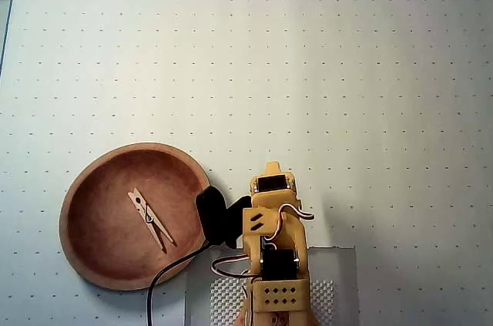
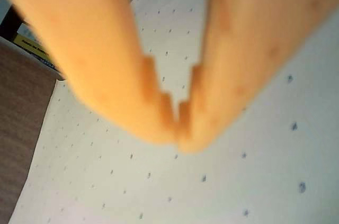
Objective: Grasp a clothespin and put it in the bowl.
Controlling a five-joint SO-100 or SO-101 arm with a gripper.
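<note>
- Wooden clothespin point(image 1: 150, 219): lies inside the bowl point(image 1: 92, 179), near its middle; long axis diagonal in the overhead view, from upper left to lower right.
- My gripper point(image 2: 177, 135): jaws pressed together at the tips, holding nothing, above the dotted mat point(image 2: 159, 192).
- My arm point(image 1: 273, 245): just right of the bowl.

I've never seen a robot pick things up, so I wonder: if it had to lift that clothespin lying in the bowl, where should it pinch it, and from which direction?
Probably from straight above, pinching the clothespin across its narrow middle near the metal spring. It lies flat and diagonal on the floor of the bowl, so the tool, now shut, should open across its width.
</note>
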